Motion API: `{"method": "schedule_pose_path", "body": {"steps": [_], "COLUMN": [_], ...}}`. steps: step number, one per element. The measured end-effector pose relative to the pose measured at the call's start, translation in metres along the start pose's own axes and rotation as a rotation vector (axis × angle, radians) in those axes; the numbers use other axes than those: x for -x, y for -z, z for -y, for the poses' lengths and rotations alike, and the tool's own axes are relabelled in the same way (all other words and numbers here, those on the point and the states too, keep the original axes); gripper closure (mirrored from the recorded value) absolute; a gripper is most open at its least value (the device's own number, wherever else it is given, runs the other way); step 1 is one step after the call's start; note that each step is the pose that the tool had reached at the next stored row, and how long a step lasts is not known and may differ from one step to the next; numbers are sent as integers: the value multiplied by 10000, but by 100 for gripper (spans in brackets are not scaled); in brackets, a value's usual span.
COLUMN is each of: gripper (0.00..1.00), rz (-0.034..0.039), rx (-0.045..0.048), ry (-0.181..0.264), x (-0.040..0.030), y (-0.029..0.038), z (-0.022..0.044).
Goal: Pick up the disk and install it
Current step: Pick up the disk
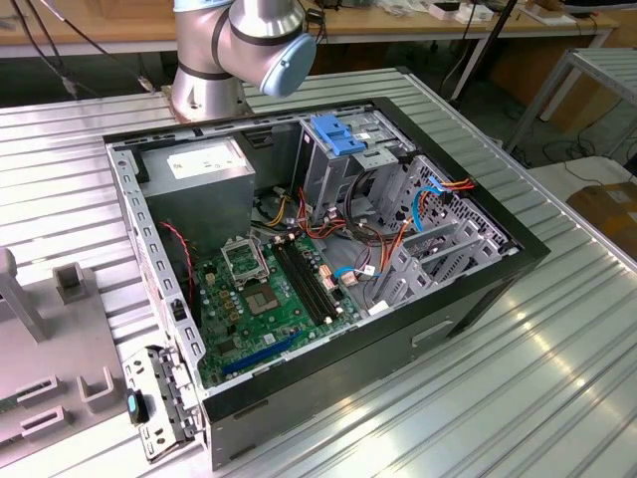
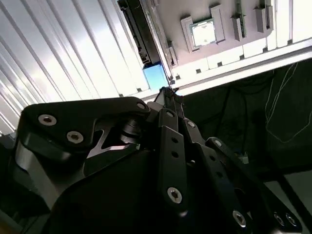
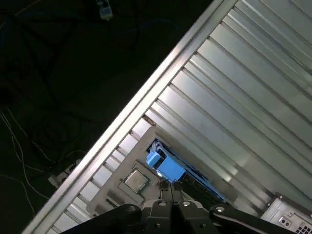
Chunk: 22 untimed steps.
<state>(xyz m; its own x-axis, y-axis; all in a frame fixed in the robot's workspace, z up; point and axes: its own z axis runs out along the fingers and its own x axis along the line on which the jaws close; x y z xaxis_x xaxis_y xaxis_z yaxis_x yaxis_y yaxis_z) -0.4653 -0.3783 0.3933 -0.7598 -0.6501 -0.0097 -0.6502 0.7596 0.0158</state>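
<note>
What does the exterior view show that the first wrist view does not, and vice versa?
Exterior view: the motherboard, power supply and drive cage inside the computer case, plus the arm's base. First wrist view: the gripper aimed at the blue-edged disk, beside a processor chip. Both: the ribbed metal table and a corner of the case.

A robotics lab: robot arm, ribbed metal table, opened computer case, workbenches.
</note>
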Motion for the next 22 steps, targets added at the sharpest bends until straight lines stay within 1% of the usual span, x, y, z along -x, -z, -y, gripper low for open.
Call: {"method": "schedule_pose_path", "body": {"steps": [3, 4, 5, 6, 8, 10, 14, 17, 19, 22], "gripper": [89, 89, 89, 89, 89, 89, 89, 89, 89, 89], "rz": [-80, -102, -133, -155, -183, -235, -297, -370, -395, -474], "rx": [-59, -76, -101, -119, -142, -183, -232, -291, -310, -375], "ry": [1234, 1498, 1864, 2127, 2483, 3135, 3861, 4740, 5063, 6092], "x": [0, 0, 0, 0, 0, 0, 0, 0, 0, 0], "y": [0, 0, 0, 0, 0, 0, 0, 0, 0, -1], "z": [0, 0, 0, 0, 0, 0, 0, 0, 0, 0]}}
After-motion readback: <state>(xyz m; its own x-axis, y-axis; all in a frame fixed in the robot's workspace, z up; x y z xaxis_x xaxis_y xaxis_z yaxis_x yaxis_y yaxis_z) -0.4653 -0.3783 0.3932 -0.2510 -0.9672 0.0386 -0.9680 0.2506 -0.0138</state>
